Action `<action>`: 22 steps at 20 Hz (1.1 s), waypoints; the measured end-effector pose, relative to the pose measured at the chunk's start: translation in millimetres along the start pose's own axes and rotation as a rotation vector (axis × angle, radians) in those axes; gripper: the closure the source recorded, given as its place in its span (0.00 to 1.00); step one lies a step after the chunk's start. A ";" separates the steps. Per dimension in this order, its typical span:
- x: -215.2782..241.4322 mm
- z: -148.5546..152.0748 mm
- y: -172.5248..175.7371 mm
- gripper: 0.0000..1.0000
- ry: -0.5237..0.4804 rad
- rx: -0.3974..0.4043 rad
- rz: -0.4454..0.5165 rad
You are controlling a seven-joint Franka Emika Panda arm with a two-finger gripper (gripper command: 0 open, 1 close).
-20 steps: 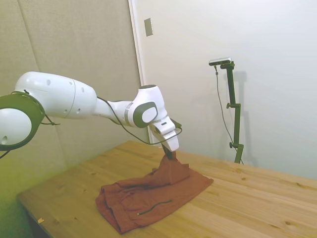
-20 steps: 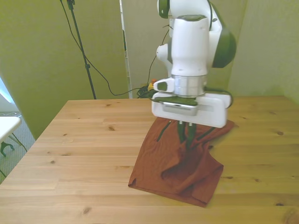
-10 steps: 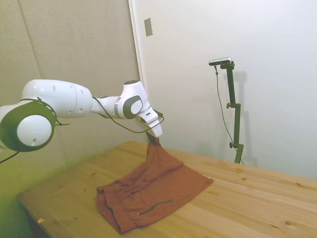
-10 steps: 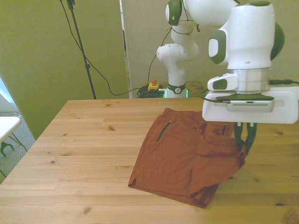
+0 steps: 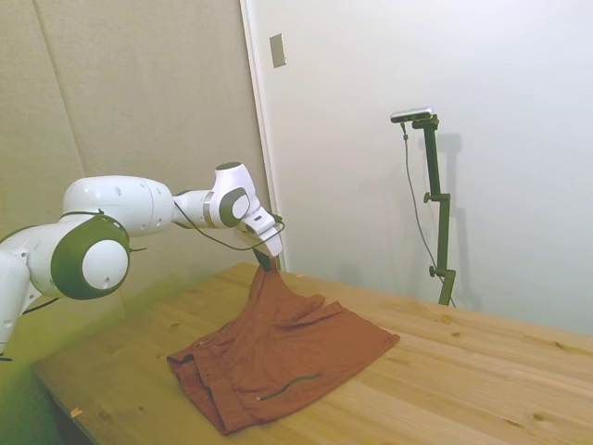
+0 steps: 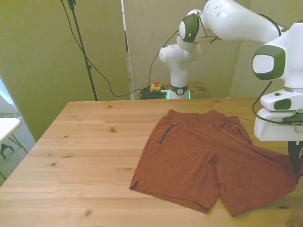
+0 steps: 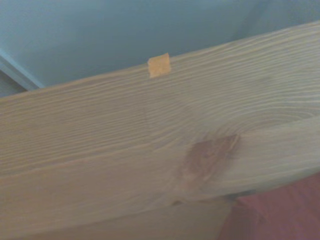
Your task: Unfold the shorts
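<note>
The gripper (image 5: 268,263) has been pulling one leg of the shorts (image 6: 208,163) out sideways. A second ago that leg was lying folded over the other half, and half a second ago it was only partly opened. Now, in the front view, both legs are lying side by side on the wooden surface (image 6: 90,146), with the waistband toward the far edge. So the unfolding is looking nearly done — only the pinched corner is hanging up in the air, as the side view is showing.

The jaws are clenched on that corner of the shorts, near the surface's edge at the front view's right.

Some things are hard to see. The front view is cutting off the gripper and the very tip of the lifted leg at its right edge. The wrist view is blurry, showing mostly wood grain with a knot, a small tan square (image 7: 159,65) — I cannot tell what it is — and just a red bit of the shorts in one corner.
</note>
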State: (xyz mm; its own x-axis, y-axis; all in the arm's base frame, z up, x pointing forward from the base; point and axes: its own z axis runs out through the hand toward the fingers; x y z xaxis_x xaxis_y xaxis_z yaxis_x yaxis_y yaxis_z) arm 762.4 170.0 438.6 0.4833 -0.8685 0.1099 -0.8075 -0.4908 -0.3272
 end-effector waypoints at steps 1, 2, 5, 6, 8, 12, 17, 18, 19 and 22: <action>-2.5 -1.4 -1.7 0.00 0.000 0.003 -0.003; -3.9 -3.1 -3.1 0.00 0.000 0.007 -0.005; -3.9 -8.5 -6.1 0.00 0.003 0.018 -0.007; -3.8 -9.3 -6.5 0.00 0.004 0.020 -0.007; -2.3 -11.1 -5.4 0.00 0.007 0.018 -0.001; 7.6 -23.0 27.0 0.00 0.007 -0.082 0.053; -7.2 -64.8 67.5 0.00 0.004 -0.159 0.004; -13.1 -70.7 76.1 0.00 0.007 -0.169 -0.012; -17.6 -75.0 85.2 0.00 0.006 -0.178 -0.024; -23.8 -84.8 121.8 0.00 -0.007 -0.196 -0.047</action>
State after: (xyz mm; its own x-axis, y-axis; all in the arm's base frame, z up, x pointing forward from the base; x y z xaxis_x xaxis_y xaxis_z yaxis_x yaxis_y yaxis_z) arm 623.9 125.1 475.8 0.5241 -0.8440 0.1136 -0.8339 -0.5357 -0.1327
